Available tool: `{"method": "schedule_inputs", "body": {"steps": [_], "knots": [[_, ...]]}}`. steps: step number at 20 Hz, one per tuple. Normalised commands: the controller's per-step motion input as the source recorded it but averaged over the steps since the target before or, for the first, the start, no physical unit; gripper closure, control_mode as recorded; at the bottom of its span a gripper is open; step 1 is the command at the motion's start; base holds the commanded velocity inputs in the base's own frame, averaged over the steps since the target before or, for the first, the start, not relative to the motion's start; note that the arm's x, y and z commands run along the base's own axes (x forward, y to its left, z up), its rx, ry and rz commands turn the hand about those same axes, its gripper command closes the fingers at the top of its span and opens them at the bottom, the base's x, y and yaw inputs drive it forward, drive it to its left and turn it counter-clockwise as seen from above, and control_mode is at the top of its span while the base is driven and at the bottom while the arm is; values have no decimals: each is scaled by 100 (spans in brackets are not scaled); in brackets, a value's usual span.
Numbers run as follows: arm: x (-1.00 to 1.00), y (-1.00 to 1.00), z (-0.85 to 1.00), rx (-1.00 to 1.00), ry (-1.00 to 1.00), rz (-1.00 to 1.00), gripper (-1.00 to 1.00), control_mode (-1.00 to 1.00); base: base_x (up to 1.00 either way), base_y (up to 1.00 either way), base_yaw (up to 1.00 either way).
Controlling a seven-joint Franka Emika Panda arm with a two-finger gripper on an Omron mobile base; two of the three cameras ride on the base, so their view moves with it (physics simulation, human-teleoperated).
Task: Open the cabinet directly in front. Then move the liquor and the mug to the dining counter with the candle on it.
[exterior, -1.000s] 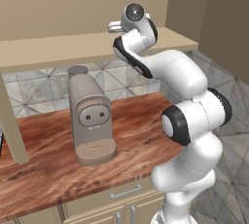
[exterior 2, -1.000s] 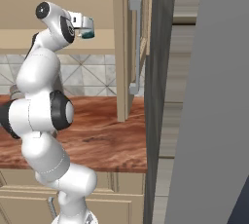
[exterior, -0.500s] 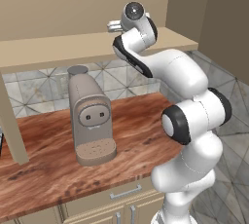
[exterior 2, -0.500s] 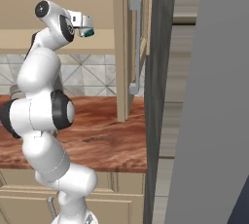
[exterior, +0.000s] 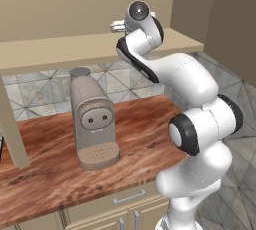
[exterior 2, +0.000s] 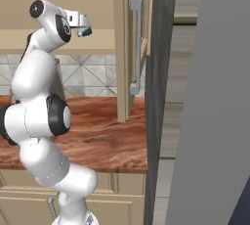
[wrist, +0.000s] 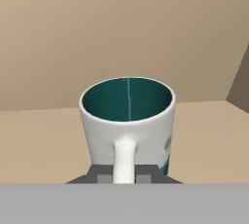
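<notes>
Left base view: one arm reaching up into cabinet [exterior: 90, 9]; one coffee machine [exterior: 92, 119] on worktop [exterior: 55, 174].
Right base view: one door handle [exterior 2: 135, 45]; gripper [exterior 2: 84, 25] at shelf height.
Hand view: one mug [wrist: 127, 123] held tilted above cabinet shelf; gripper [wrist: 124, 174] clamped on mug handle.

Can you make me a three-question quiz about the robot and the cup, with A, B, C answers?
1. Where is the mug?
A. Inside the open cabinet
B. On the floor
C. On top of the coffee machine

2. What colour is the inside of the mug?
A. Yellow
B. Dark teal
C. Pink

3. What is the hand doing?
A. Hanging wide open
B. Shut on the mug's handle
C. Holding a spoon

Answers: 1 A, beige cabinet walls surround the mug. 2 B, the hand view looks into its teal inside. 3 B, the fingers sit either side of the white handle.
</notes>
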Motion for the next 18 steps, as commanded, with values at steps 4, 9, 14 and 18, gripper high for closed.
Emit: {"method": "schedule_inputs", "body": {"steps": [4, 9, 14, 18], "knots": [[-94, 0, 15, 0, -16, 0, 100, -100, 0, 0, 0], [-100, 0, 10, 5, -2, -3, 100, -100, 0, 0, 0], [-100, -1, 8, 11, 0, -7, 100, -100, 0, 0, 0], [-100, -6, 39, 16, 1, -8, 100, -100, 0, 0, 0]]}}
